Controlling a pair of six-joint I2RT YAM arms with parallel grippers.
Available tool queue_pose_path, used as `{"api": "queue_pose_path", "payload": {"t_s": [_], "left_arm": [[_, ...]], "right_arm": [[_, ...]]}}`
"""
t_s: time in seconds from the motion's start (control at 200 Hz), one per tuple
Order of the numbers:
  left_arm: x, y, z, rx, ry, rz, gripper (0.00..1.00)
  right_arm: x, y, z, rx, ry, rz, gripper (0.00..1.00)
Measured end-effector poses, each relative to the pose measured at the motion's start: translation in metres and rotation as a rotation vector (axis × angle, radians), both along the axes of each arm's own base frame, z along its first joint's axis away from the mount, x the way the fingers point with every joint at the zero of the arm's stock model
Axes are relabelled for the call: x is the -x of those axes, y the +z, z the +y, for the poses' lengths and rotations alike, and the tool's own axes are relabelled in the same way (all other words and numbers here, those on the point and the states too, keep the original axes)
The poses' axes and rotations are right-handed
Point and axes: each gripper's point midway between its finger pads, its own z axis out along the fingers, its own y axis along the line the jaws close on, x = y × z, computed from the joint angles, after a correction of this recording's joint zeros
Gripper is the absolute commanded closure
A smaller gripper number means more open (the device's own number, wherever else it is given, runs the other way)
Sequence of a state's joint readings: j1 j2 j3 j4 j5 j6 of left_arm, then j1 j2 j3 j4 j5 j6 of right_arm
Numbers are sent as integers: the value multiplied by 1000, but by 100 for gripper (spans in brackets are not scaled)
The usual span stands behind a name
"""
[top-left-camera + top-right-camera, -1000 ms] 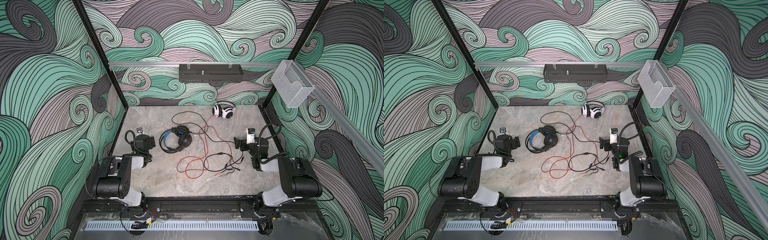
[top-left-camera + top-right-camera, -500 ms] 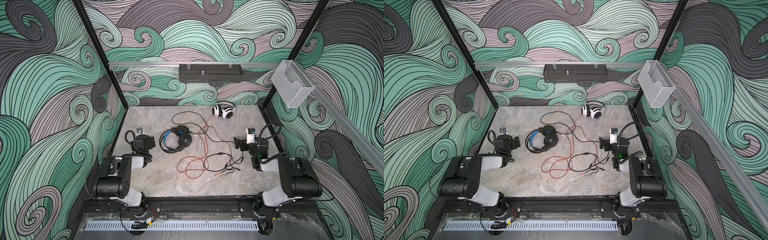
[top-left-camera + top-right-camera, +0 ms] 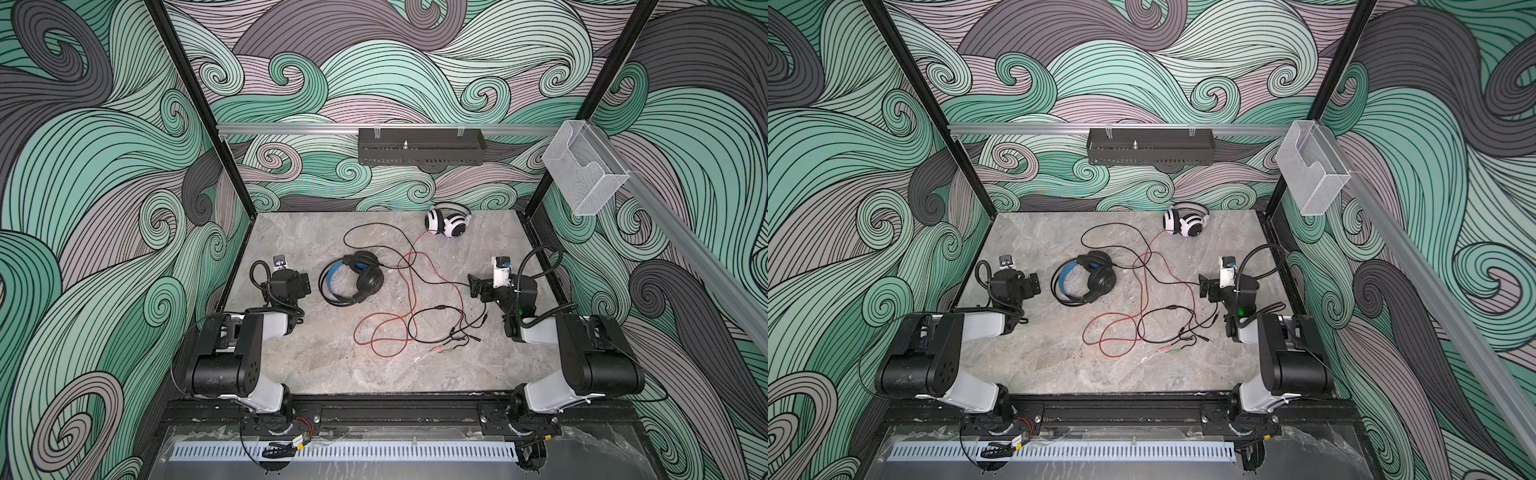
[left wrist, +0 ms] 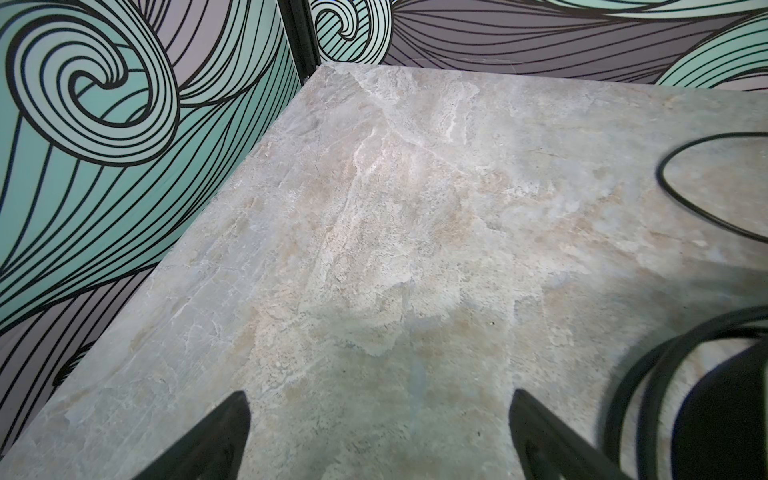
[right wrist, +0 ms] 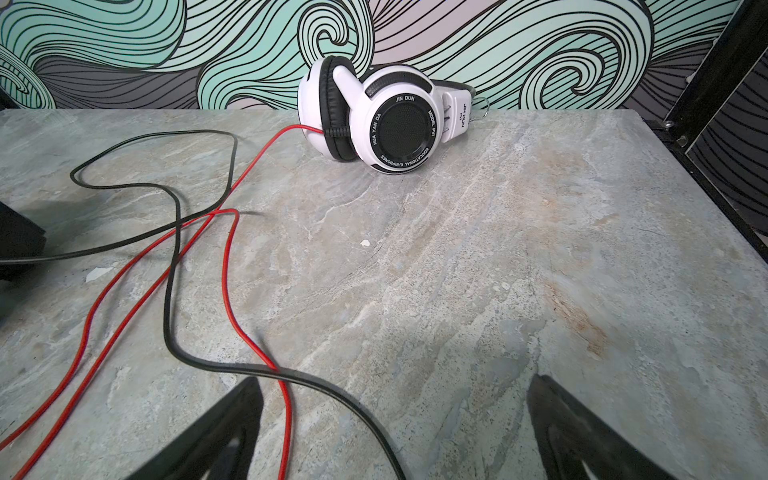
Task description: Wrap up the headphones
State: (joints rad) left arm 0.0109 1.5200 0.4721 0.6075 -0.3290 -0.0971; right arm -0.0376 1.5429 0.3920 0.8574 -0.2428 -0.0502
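The black headphones [image 3: 353,282] [image 3: 1086,280] with a blue inner headband lie left of centre on the marble table [image 3: 332,365]. Their black cord [image 5: 166,307] winds across the middle. The white-and-black headphones [image 3: 448,220] [image 5: 382,116] sit at the back wall, and their red cord [image 5: 226,270] trails forward into loops tangled with the black one. My left gripper [image 3: 300,284] [image 4: 379,399] is open and empty, just left of the black headset, whose edge [image 4: 727,415] shows in the left wrist view. My right gripper [image 3: 478,286] [image 5: 395,384] is open low over both cords, gripping neither.
The cords' plugs [image 3: 446,349] lie loose at the front right of the tangle. A black tray [image 3: 419,145] hangs on the rear rail and a silvery-white mesh holder [image 3: 584,172] on the right rail. Patterned walls close the table on three sides.
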Motion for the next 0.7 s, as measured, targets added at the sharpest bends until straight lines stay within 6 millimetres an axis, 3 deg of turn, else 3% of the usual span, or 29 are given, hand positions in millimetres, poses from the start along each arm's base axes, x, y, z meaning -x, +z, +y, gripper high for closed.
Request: {"api": "queue_pose_path", "payload": {"t_s": [0.195, 0.39, 0.525, 0.7], "left_arm": [[1, -1, 0, 1, 1, 14, 1], [4, 15, 0, 8, 7, 9, 1], [6, 41, 0, 19, 14, -14, 1], [6, 79, -3, 70, 22, -25, 1]], "right_arm": [[0, -3, -3, 12, -26, 26, 0], [-1, 17, 0, 33, -40, 14, 1], [-12, 48, 5, 79, -70, -1, 0], [-38, 112, 17, 90, -115, -45, 0]]}}
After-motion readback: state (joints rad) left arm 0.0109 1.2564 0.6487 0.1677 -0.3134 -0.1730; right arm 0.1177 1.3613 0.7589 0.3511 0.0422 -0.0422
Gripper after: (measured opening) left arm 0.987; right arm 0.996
